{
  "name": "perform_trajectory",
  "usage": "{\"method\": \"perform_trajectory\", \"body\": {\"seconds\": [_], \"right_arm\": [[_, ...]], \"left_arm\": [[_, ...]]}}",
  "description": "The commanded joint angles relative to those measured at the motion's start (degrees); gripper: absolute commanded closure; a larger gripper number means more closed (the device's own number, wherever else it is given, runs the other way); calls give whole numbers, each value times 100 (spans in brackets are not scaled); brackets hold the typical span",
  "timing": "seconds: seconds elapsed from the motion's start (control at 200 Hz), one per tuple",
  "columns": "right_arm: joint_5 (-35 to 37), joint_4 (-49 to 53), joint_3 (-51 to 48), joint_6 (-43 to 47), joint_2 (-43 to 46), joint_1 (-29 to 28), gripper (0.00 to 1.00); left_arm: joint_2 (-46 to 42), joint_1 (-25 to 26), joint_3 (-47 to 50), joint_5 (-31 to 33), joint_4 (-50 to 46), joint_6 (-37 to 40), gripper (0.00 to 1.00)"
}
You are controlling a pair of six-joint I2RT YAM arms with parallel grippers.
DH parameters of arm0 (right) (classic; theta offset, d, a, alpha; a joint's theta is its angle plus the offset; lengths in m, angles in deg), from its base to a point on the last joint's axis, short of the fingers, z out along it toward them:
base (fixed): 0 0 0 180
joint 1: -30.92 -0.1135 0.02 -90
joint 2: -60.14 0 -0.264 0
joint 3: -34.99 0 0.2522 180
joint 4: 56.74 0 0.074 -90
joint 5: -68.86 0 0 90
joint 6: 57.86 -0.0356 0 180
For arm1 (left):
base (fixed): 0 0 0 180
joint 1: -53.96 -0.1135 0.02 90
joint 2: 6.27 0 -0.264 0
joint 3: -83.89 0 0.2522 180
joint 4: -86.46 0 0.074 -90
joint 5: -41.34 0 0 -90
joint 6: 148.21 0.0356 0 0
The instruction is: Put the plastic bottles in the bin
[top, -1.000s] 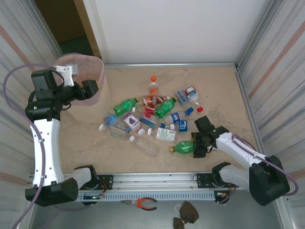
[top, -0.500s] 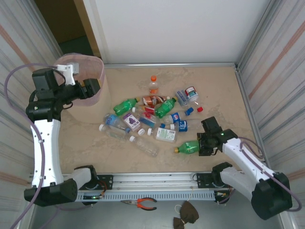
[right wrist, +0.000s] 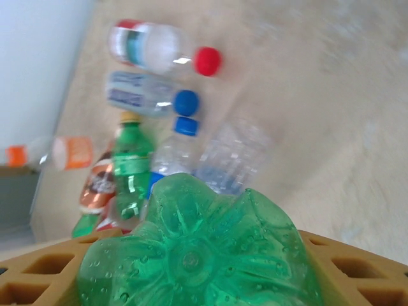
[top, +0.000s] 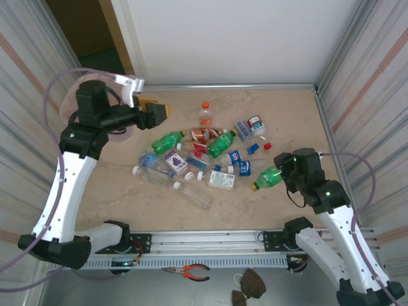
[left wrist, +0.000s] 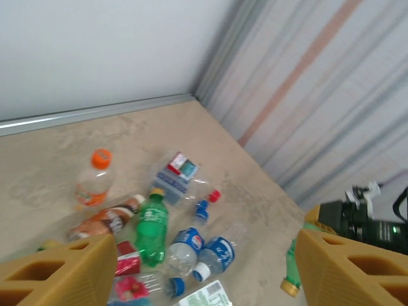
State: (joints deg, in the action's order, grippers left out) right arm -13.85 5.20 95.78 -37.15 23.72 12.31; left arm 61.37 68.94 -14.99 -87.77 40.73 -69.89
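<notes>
Overhead, your right gripper [top: 288, 173] sits at the right side of the table [top: 299, 118], clamped on a green bottle [top: 270, 177] by its bottom end, with the yellow cap pointing towards the pile of bottles [top: 197, 159]. The bottle looks raised off the surface, though from straight above you cannot be sure.

The right wrist camera gives you what the overhead misses. The bottle's lobed base [right wrist: 191, 255] is seated between the two tan fingers [right wrist: 38, 271], which press on it from both sides. Beyond it the loose bottles are blurred; you can make out a red cap, two blue caps and another green body, but not read the labels.

Your left gripper [top: 156, 109] hangs over the far left part of the table, near the pile. Its own camera shows the jaws spread wide with nothing between them [left wrist: 205, 255]. Below them you see the orange-capped bottle [left wrist: 95, 182] standing at the far edge of the pile. The cap end of the held bottle [left wrist: 291, 271] peeks out beside the right-hand finger there, the rest cut off behind it.

The bin [top: 125, 131] stands at the far left corner. In the overhead view the left arm covers most of it, and you get only slivers of its pink liner.
</notes>
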Motion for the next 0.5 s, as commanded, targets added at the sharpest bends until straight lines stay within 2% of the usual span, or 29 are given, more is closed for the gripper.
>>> {"method": "perform_trajectory", "body": {"seconds": [0.0,0.225,0.491], "right_arm": [[-379,-730,292,1974,174,54,44],[-1921,-1694,826,3527,40,42,45],[-3140,-2406,1465,3813,-366,21,45]], "left_arm": [[186,529,-132,-50,389,475,26],[557,1659,63,-556,1144,1006,26],[1038,2706,67,-787,1574,1468,22]]}}
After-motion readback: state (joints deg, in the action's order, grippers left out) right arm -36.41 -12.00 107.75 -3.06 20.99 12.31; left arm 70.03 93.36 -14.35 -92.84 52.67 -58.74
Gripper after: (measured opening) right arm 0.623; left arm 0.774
